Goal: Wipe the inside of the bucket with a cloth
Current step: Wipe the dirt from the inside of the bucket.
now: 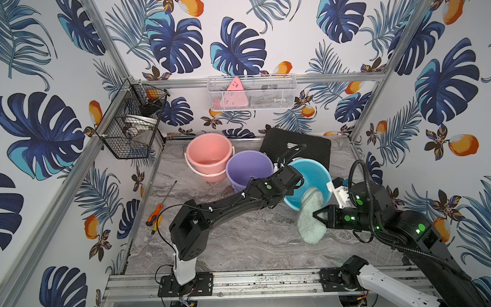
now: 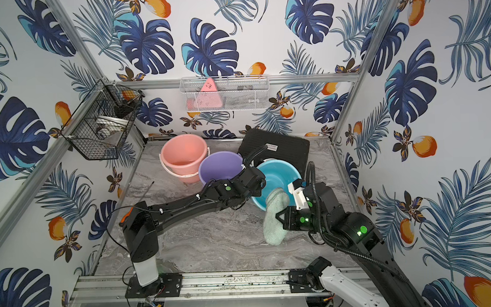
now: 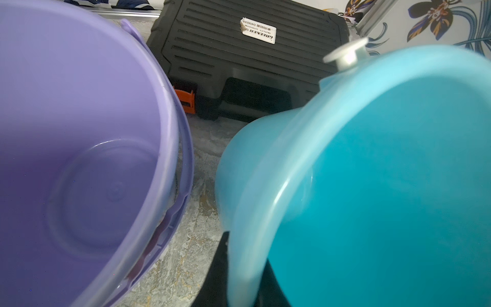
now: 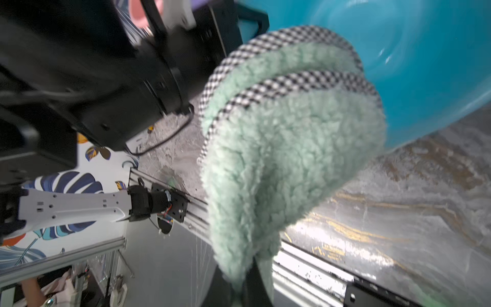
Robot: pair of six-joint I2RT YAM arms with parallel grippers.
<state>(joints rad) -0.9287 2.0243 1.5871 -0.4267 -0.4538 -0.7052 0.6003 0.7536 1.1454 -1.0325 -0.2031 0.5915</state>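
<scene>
The blue bucket (image 1: 312,171) (image 2: 278,172) is roughly upright at the back right, its mouth tilted towards the front. My left gripper (image 1: 302,183) (image 3: 245,265) is shut on its rim, one finger inside and one outside the blue wall (image 3: 385,186). The cloth (image 1: 309,230) (image 2: 273,229), a fluffy pale green rag with a checkered edge, hangs folded just in front of the bucket's mouth. My right gripper (image 1: 315,214) (image 4: 244,281) is shut on the cloth (image 4: 279,159). Its upper fold overlaps the bucket's lower rim (image 4: 425,66).
A purple bucket (image 1: 249,166) (image 3: 79,159) stands upright against the blue one, and a pink bucket (image 1: 209,152) behind it. A black tool case (image 1: 294,146) lies at the back. An orange-handled screwdriver (image 1: 154,216) lies at the left. Wire baskets (image 1: 131,127) (image 1: 252,92) hang on the walls.
</scene>
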